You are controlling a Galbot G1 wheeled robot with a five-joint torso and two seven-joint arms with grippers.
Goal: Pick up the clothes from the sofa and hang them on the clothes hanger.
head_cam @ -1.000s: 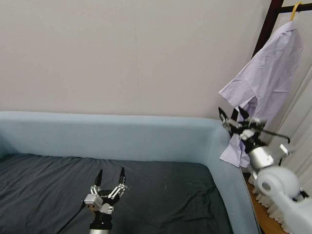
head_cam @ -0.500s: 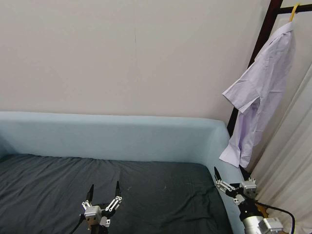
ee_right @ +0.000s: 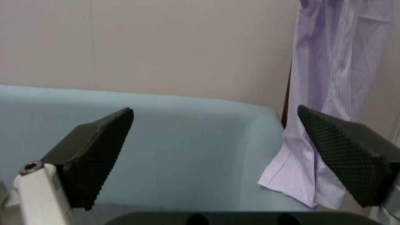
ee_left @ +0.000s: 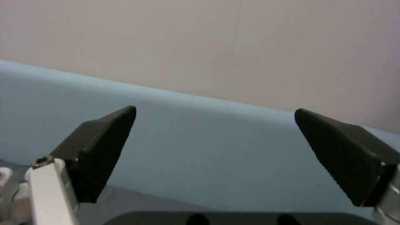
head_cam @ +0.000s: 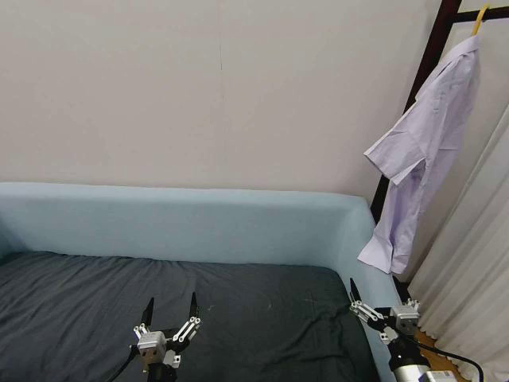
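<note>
Left end effector hovers low over the sofa, fingers spread wide and gripping nothing. Right end effector sits low near the sofa's right armrest, likewise spread and empty. A dark seat cover lies over the cushion. Right of the sofa stands a dark rack. The lilac shirt hangs there from a yellow hanger.

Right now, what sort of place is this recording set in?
Probably a living room, or a mock-up of one: a pale blue sofa against a plain wall, a lilac shirt hanging on a dark clothes rack beside it, and a light curtain further right.
</note>
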